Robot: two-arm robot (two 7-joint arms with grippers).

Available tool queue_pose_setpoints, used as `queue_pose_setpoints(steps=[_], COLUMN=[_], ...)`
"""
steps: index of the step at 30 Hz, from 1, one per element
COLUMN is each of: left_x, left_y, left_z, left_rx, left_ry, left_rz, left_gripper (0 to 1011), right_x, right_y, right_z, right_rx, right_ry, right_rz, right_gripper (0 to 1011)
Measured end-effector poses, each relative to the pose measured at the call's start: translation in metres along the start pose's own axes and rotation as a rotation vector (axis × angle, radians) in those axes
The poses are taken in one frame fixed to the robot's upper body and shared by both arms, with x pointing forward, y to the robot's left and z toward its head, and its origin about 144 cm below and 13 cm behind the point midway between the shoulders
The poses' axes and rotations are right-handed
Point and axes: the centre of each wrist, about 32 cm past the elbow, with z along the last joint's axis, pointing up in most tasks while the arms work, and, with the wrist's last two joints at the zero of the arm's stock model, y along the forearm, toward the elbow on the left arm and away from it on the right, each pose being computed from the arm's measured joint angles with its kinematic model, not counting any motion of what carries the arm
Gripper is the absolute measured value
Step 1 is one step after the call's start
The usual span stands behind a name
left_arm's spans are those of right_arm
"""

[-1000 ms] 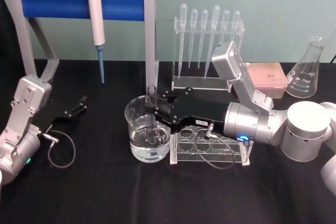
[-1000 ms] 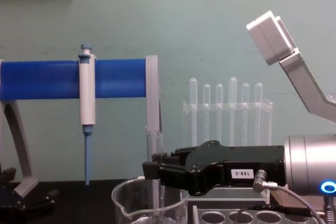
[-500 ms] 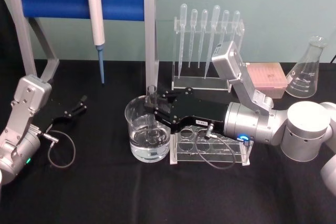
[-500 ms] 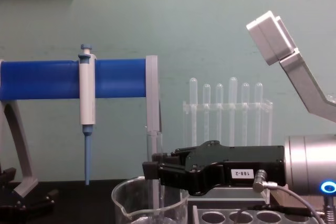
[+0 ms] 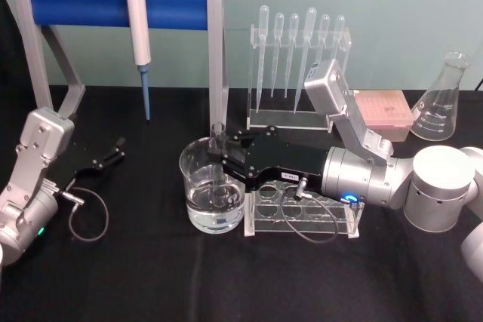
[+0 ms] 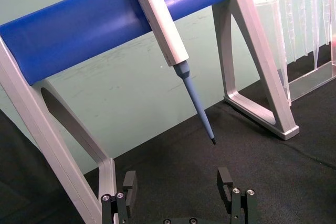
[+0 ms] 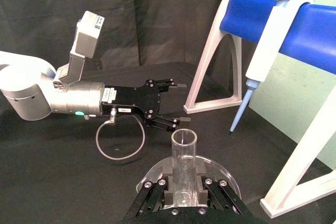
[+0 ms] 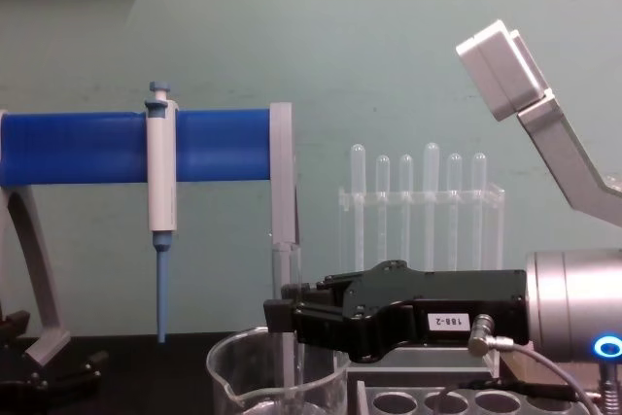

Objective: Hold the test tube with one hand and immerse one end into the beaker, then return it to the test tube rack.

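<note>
Fingers (image 7: 155, 195) of R hand (image 5: 219, 154) clamp test tube (image 7: 184, 150) btwn them, tip in beaker (image 5: 192, 180); L hand (image 5: 115, 150) splayed.

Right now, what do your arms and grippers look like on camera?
Right arm and left arm are silver cylinders carrying boxy silver modules. The right gripper is black with screw-studded jaws, a small white label, a looping grey cable and a blue ring light behind it. The left gripper matches: black, grey cable loop, green light.
</note>
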Motion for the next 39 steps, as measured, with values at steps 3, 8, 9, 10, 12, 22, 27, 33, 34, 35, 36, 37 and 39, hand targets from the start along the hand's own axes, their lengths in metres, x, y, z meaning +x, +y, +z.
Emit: queue_pose_setpoints(steps=[3,8,9,10,12,22,27,33,34,35,36,37,39], left_x=[0.0,0.0,0.0,0.0,0.0,0.0,0.0,0.0,0.0,0.0,0.0,0.0,0.0], left_y=[0.0,0.0,0.0,0.0,0.0,0.0,0.0,0.0,0.0,0.0,0.0,0.0,0.0], left_z=[0.0,0.0,0.0,0.0,0.0,0.0,0.0,0.0,0.0,0.0,0.0,0.0,0.0], left_rx=[0.0,0.0,0.0,0.0,0.0,0.0,0.0,0.0,0.0,0.0,0.0,0.0,0.0], left_ry=[0.0,0.0,0.0,0.0,0.0,0.0,0.0,0.0,0.0,0.0,0.0,0.0,0.0], left_rz=[0.0,0.0,0.0,0.0,0.0,0.0,0.0,0.0,0.0,0.0,0.0,0.0,0.0], left_gripper=[1000,1000,1000,1000,1000,1000,1000,1000,1000,1000,1000,1000,1000], right_x=[0.0,0.0,0.0,0.0,0.0,0.0,0.0,0.0,0.0,0.0,0.0,0.0,0.0], right_y=[0.0,0.0,0.0,0.0,0.0,0.0,0.0,0.0,0.0,0.0,0.0,0.0,0.0], right_z=[0.0,0.0,0.0,0.0,0.0,0.0,0.0,0.0,0.0,0.0,0.0,0.0,0.0], right_rx=[0.0,0.0,0.0,0.0,0.0,0.0,0.0,0.0,0.0,0.0,0.0,0.0,0.0], right_ry=[0.0,0.0,0.0,0.0,0.0,0.0,0.0,0.0,0.0,0.0,0.0,0.0,0.0], right_rz=[0.0,0.0,0.0,0.0,0.0,0.0,0.0,0.0,0.0,0.0,0.0,0.0,0.0], right_gripper=[242,242,242,242,242,242,242,242,241,242,241,242,242])
